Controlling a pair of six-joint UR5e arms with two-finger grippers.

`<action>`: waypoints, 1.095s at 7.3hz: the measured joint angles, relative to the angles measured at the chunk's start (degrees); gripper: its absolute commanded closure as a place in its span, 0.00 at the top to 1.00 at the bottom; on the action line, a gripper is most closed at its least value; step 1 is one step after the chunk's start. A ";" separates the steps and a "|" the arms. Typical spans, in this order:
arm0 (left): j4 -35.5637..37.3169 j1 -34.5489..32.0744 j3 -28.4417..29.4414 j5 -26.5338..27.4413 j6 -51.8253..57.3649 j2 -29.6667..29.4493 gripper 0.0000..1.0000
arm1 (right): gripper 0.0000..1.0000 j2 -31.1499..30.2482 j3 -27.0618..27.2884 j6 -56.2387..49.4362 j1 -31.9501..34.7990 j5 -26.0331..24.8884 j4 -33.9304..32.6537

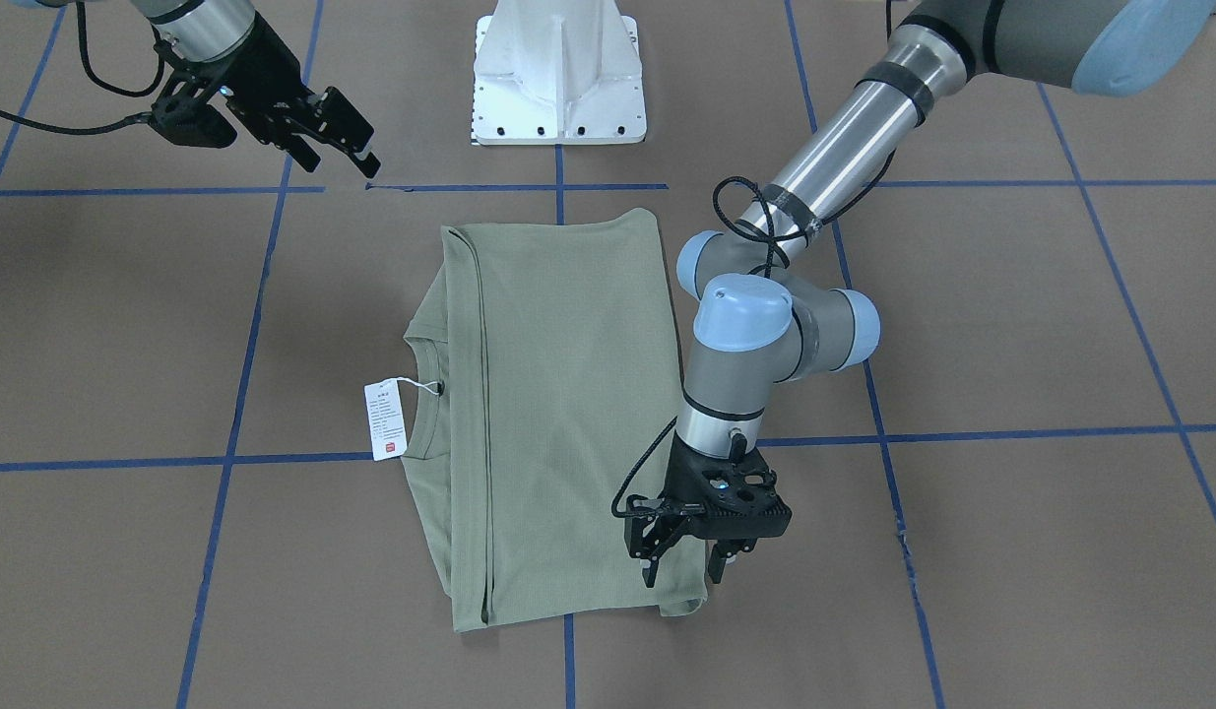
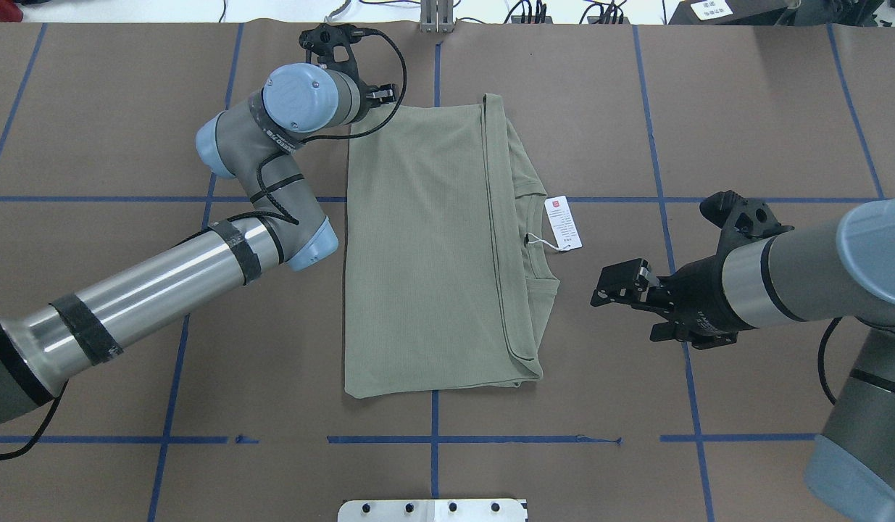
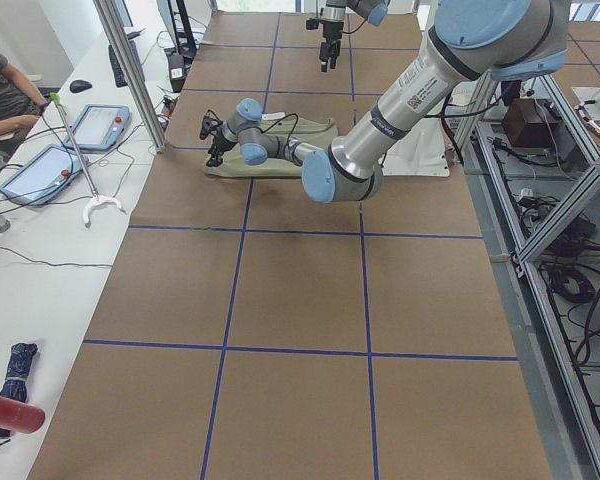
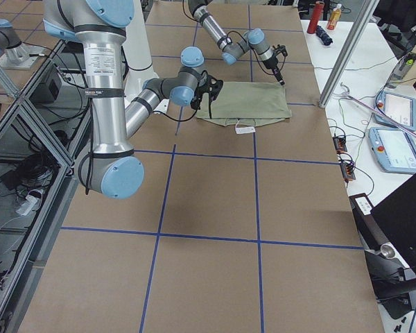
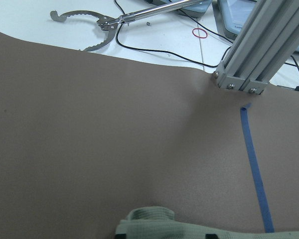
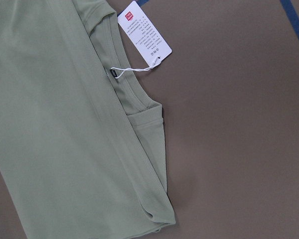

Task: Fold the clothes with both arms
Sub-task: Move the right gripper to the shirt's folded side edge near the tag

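Observation:
The sage-green shirt (image 2: 425, 254) lies folded lengthwise into a flat rectangle in the middle of the table, also seen in the front view (image 1: 568, 414). Its round neck and white hang tag (image 2: 563, 222) stick out on my right side. My left gripper (image 1: 681, 569) points down at the shirt's far corner on my left side. It is open, and the left wrist view shows that corner of the shirt (image 5: 154, 224) between the fingertips. My right gripper (image 2: 606, 286) hovers open over bare table beside the neck, apart from the cloth. The right wrist view shows the collar and the tag (image 6: 144, 40).
The brown table cover carries a grid of blue tape lines. The white pedestal base (image 1: 558, 79) stands at the near edge. Past the far edge are an aluminium post (image 5: 254, 55), a reacher tool (image 5: 97, 30) and tablets (image 3: 50, 170), with a seated person (image 3: 0, 90).

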 measured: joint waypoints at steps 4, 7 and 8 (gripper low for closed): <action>14.50 -3.12 -21.69 -8.35 8.52 12.21 1.00 | 1.00 13.77 -8.12 -13.22 0.69 -0.13 -14.72; 34.20 -2.44 -44.32 -9.98 12.91 21.09 1.00 | 1.00 21.22 -16.79 -27.25 -1.51 -3.13 -19.91; 37.83 -1.93 -48.80 -11.60 13.11 22.57 1.00 | 1.00 22.32 -19.08 -32.16 -3.86 -5.95 -20.04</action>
